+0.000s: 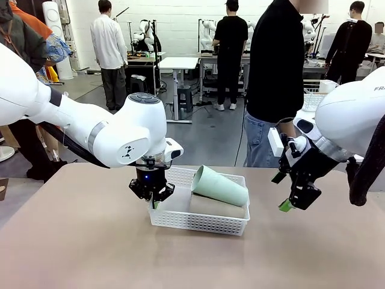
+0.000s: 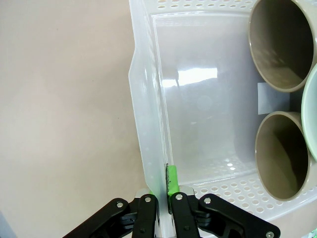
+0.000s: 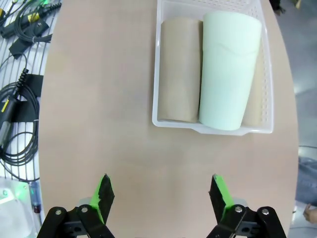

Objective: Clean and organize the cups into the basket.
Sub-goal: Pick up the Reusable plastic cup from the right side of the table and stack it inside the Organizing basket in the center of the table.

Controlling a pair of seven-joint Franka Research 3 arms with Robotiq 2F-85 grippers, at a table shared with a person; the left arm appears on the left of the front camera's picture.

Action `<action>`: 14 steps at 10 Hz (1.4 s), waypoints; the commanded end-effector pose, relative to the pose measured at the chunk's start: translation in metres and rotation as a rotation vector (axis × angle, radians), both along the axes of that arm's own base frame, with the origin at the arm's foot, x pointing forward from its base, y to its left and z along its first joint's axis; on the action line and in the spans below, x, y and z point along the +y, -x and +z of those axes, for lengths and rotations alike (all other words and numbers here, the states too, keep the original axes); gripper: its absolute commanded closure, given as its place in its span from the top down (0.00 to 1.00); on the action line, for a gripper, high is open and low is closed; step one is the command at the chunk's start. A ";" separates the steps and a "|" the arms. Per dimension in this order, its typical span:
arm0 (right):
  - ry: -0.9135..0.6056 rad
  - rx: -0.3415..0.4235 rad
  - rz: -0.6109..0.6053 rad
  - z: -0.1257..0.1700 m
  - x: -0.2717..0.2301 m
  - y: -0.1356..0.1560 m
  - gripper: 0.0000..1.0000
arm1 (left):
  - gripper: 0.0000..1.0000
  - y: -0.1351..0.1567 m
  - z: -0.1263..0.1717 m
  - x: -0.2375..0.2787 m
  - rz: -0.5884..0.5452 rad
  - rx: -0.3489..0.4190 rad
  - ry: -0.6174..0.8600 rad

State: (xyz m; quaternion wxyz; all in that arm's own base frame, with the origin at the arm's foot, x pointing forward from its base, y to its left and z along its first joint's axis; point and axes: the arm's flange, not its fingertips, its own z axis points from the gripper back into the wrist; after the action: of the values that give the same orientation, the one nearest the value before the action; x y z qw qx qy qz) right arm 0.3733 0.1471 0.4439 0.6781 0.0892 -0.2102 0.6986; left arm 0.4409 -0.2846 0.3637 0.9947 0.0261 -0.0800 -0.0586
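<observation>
The left pincer (image 1: 153, 194) is clamped shut on the near-left wall of the basket (image 2: 148, 124) — in its wrist view the green pads (image 2: 171, 179) sit either side of the thin plastic rim, one inside, one out. The basket (image 1: 198, 223) stands on the surface (image 1: 72, 241) about mid-way across, and it already carries the cups lying on their sides: two tan-brown cups (image 3: 180, 69) flat on the floor of it, open mouths toward the left pincer, and the mint green cup (image 1: 219, 185) resting on top of them, tilted, its wide end propped above the rim. The right pincer (image 3: 161, 196) hangs with its jaws spread wide and nothing between them, well apart from the basket, over bare surface on the right.

From where I stand the step looks like shifting or squaring up the loaded basket; the grip is on a flexible wall at one corner, so a pull had best be slow and level — lift or jerk it and the wall may bow, or the basket may pivot about that corner; the green cup is only perched, so any tilt could roll it out over the side; keeping the base flat on the surface seems the safe way.
</observation>
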 end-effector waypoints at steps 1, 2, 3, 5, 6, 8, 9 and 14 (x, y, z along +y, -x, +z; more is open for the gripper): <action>0.001 0.000 0.001 0.000 0.000 0.000 1.00 | 0.00 0.001 0.001 -0.002 -0.006 -0.012 -0.013; -0.145 0.041 0.024 0.019 -0.026 -0.001 1.00 | 0.00 0.001 0.001 -0.002 -0.006 -0.012 -0.013; -0.264 0.035 0.028 0.032 -0.056 0.000 1.00 | 0.00 0.001 0.001 -0.002 -0.006 -0.012 -0.013; -0.511 -0.005 0.018 0.046 -0.124 0.006 1.00 | 0.00 0.001 0.001 -0.002 -0.006 -0.012 -0.013; -0.629 -0.004 0.045 0.048 -0.152 0.012 1.00 | 0.00 0.001 0.001 -0.002 -0.006 -0.012 -0.013; -0.796 -0.024 0.068 0.038 -0.206 0.021 1.00 | 0.00 0.001 0.001 -0.002 -0.006 -0.012 -0.013; -0.862 -0.043 0.064 0.023 -0.237 0.023 1.00 | 0.00 0.001 0.001 -0.002 -0.006 -0.012 -0.013; -0.872 -0.037 -0.047 -0.046 -0.315 0.021 1.00 | 0.00 0.001 0.001 -0.002 -0.006 -0.012 -0.013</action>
State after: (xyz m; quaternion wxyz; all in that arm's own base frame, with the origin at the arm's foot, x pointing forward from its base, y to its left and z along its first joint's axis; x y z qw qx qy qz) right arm 0.3425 -0.1656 0.3893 0.5951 0.3475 -0.4912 0.5327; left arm 0.4409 -0.2846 0.3637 0.9947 0.0261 -0.0801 -0.0585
